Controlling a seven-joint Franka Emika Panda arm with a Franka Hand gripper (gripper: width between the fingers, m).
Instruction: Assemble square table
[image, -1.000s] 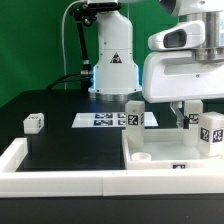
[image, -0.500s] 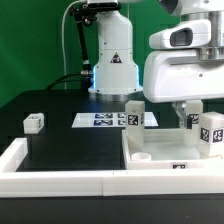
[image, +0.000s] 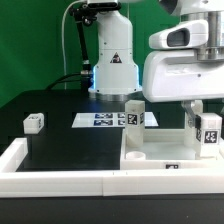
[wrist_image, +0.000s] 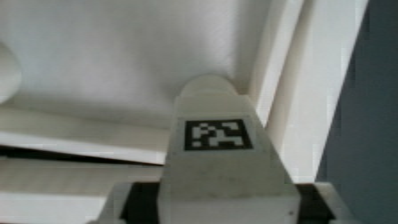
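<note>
Fingers look pinched narrow on the tagged leg, upright at the corner of the white tabletop slab on the exterior view's right, so imo keep it dead vertical over the hole and twist gently, no sideways shove.

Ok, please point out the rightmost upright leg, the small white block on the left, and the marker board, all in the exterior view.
rightmost leg (image: 209, 133): exterior view, its tagged front face.
small white block (image: 33, 122): exterior view, its front face.
marker board (image: 100, 120): exterior view, its printed top.
</note>
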